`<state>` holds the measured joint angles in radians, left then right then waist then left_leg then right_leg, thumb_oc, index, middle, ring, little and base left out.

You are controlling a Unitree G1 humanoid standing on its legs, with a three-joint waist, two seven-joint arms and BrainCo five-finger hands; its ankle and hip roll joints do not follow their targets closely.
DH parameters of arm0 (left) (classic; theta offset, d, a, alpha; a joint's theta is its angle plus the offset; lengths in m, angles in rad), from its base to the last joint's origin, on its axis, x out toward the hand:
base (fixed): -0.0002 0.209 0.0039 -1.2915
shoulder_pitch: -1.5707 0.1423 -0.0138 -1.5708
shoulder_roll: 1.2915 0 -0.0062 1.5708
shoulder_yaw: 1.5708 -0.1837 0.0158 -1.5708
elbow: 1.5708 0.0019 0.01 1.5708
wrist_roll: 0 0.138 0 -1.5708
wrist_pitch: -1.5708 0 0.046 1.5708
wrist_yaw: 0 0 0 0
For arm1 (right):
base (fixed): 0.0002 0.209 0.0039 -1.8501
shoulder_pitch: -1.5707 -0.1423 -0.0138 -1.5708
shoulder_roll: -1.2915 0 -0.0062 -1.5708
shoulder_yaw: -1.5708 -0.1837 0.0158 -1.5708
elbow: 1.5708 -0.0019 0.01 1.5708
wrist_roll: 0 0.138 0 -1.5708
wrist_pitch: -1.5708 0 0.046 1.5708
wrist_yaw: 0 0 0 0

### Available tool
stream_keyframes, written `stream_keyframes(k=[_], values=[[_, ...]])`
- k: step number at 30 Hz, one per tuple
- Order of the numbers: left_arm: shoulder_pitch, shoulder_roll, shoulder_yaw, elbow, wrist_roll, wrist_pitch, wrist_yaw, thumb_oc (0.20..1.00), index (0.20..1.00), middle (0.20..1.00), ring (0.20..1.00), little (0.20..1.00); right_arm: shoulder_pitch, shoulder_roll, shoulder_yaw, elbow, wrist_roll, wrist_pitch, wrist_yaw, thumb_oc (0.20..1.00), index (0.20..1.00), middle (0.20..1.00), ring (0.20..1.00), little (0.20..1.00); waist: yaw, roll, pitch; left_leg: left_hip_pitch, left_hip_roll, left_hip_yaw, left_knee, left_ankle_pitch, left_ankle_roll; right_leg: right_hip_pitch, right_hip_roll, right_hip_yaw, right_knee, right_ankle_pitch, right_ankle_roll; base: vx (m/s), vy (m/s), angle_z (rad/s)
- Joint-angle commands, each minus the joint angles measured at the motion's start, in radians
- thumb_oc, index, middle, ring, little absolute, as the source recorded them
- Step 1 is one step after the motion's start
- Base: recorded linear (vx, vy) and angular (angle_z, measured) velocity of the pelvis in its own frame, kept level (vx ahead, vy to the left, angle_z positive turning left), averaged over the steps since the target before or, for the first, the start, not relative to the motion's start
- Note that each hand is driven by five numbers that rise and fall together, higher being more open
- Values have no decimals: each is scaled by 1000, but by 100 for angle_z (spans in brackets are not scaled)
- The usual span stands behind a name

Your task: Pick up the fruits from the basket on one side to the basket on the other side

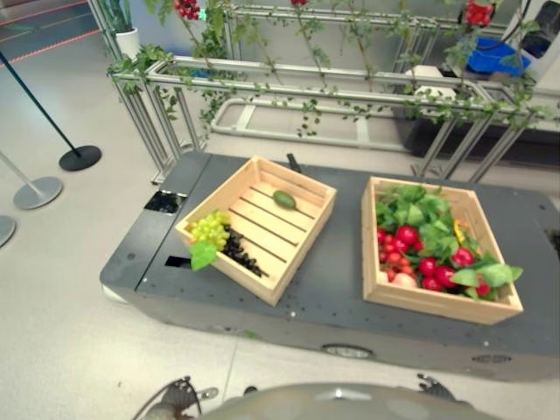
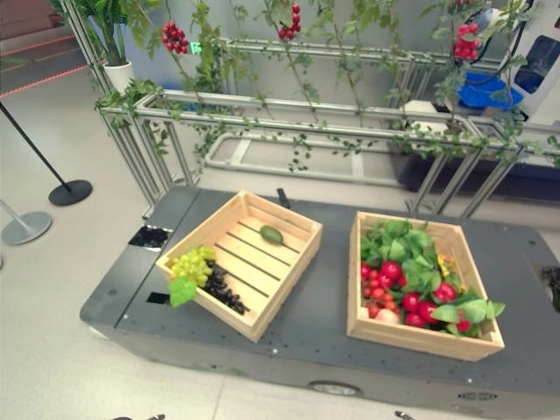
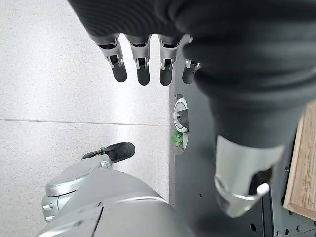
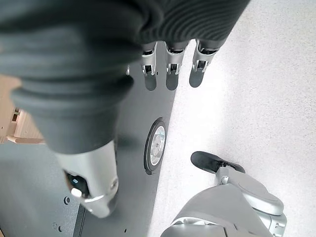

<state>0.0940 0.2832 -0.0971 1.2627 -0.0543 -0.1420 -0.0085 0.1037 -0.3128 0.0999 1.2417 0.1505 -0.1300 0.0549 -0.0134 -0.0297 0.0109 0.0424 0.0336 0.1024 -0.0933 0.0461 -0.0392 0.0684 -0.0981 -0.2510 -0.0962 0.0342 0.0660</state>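
Two wooden crates stand on a dark grey platform (image 1: pixel 337 262). On the slats of the left crate (image 1: pixel 262 223) lie a bunch of green grapes (image 1: pixel 210 229) with a leaf, a bunch of black grapes (image 1: pixel 241 254) and one green oval fruit (image 1: pixel 284 199). The right crate (image 1: pixel 437 304) is packed with red fruits (image 1: pixel 407 236), a pale peach (image 1: pixel 404 280) and green leaves (image 1: pixel 420 214). My left hand (image 3: pixel 143 71) hangs by the platform's front edge, fingers straight, holding nothing. My right hand (image 4: pixel 170 74) hangs the same way, open and holding nothing.
Behind the platform runs a metal frame (image 1: pixel 332 92) with vines and red fruit clusters. Barrier posts with round bases (image 1: pixel 79 157) stand on the floor at the left. A blue bin (image 1: pixel 494 57) sits at the back right. A dark square recess (image 1: pixel 164 202) marks the platform's left end.
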Motion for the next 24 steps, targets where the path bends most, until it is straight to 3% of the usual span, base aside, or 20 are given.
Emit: stream_keyframes(k=[1,24], values=[[-72,-14,-5,35,-1,-14,5,1000,1000,1000,1000,1000,-79,-10,43,36,6,1,-20,1000,1000,1000,1000,1000,-8,-5,37,55,-23,22,6,-93,0,26,10,-14,16,-63,50,0,0,0],[-77,-12,-16,29,-15,-28,10,1000,1000,1000,1000,1000,-79,-9,44,48,7,-3,-25,1000,1000,1000,1000,1000,-8,-8,33,57,-20,18,6,-91,-4,36,11,-24,12,-66,48,0,0,0]])
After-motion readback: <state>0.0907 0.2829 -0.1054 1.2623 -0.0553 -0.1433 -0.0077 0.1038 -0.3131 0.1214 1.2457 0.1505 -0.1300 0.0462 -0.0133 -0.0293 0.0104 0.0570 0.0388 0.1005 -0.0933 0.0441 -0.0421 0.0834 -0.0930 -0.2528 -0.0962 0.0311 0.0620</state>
